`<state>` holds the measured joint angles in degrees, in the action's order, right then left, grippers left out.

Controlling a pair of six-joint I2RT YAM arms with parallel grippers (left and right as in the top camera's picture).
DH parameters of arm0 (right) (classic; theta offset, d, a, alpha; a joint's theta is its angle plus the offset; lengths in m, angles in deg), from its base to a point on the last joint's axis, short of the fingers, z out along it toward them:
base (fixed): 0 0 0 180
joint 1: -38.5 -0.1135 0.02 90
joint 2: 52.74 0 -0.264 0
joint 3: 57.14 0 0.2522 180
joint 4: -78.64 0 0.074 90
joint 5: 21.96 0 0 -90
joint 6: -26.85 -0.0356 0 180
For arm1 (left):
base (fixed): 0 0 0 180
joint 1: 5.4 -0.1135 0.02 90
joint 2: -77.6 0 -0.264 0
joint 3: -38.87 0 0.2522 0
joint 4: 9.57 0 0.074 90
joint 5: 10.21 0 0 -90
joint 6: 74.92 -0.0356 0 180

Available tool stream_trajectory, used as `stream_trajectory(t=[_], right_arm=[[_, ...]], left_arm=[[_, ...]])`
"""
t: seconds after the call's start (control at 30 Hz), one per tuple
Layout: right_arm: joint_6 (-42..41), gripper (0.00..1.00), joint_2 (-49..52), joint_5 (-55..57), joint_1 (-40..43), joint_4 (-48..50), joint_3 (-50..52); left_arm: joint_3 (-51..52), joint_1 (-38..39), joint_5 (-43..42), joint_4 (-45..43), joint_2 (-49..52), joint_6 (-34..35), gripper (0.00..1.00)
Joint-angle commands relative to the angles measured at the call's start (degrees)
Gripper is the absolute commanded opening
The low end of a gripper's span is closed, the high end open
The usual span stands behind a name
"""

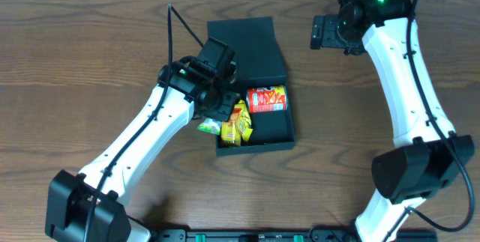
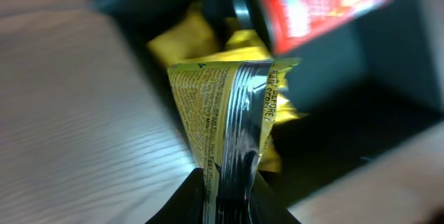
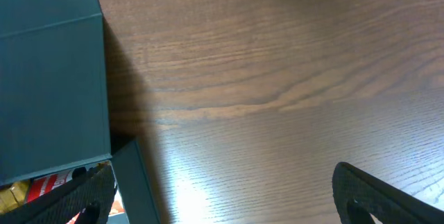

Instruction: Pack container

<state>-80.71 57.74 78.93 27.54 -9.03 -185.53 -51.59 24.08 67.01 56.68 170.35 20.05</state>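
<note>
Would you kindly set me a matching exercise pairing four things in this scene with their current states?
1 red chip can
2 yellow snack packet
3 right gripper
4 lid

A swung open
B jaws wide above the wooden table
C lying in the container
D pinched by the left gripper

Pairs: 1-C; 2-D; 3-B; 4-A

No legible text
Fine dark print covers the yellow packet (image 2: 208, 106) and pale markings show on the red can (image 2: 326, 2), but both are too blurred to read
</note>
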Motion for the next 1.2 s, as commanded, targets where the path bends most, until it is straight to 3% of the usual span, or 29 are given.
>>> stream_trajectory(t=[0.0, 0.1, 0.2, 0.33, 0.5, 0.53, 0.6, 0.7, 0.87, 1.0, 1.1, 1.17], right_arm=[[-0.85, 0.99, -0.33, 0.0, -0.37, 0.0, -0.61], [-0.85, 0.99, -0.33, -0.02, -0.37, 0.0, -0.61], [-0.83, 0.99, -0.33, -0.02, -0.37, -0.07, -0.61], [-0.83, 0.99, -0.33, -0.02, -0.37, -0.11, -0.61], [-0.7, 0.99, -0.33, -3.41, -0.37, -0.09, -0.61], [-0.22, 0.99, -0.33, -4.7, -0.37, -0.28, -0.61], [0.07, 0.99, -0.33, -5.31, -0.52, -1.07, -0.61], [0.0, 0.98, -0.35, -4.37, -0.74, -3.63, -0.61], [-1.27, 0.99, -0.9, -5.38, 0.68, -8.59, -0.61], [-0.98, 0.99, -3.37, -5.64, 0.46, -10.62, -0.5], [-1.03, 0.99, -6.8, -6.01, -0.5, -11.72, 0.72], [-2.25, 0.99, -9.92, -7.78, -0.74, -11.54, 3.15]], left_arm=[[-1.29, 0.2, -12.11, 0.0, -1.05, -5.44, 0.2], [-1.29, 0.17, -18.82, 1.07, -1.03, -12.2, 0.26], [-1.29, 0.17, -18.8, 3.82, -1.03, -18.1, 0.31], [-1.29, 0.07, -18.67, 7.1, -0.94, -25.62, 0.29], [-1.38, -0.37, -15.45, 6.29, -0.96, -25.46, 0.21], [-1.75, -0.76, -14.84, 5.86, -0.96, -23.04, 0.28], [-3.56, -2.16, -14.71, 5.79, -0.96, -17.38, 0.54], [-7.85, -5.16, -14.36, 7.45, -1.33, -12.31, 0.56], [-11.98, -11.19, -3.26, 10.29, -3.58, -2.03, 0.58], [-12.02, -16.41, 5.62, 11.04, -7.85, 9.25, 0.69], [-12.02, -20.41, 10.03, 11.5, -11.65, 15.72, 0.72], [-12.02, -22.73, 13.94, 12.2, -14.08, 20.41, 0.85]])
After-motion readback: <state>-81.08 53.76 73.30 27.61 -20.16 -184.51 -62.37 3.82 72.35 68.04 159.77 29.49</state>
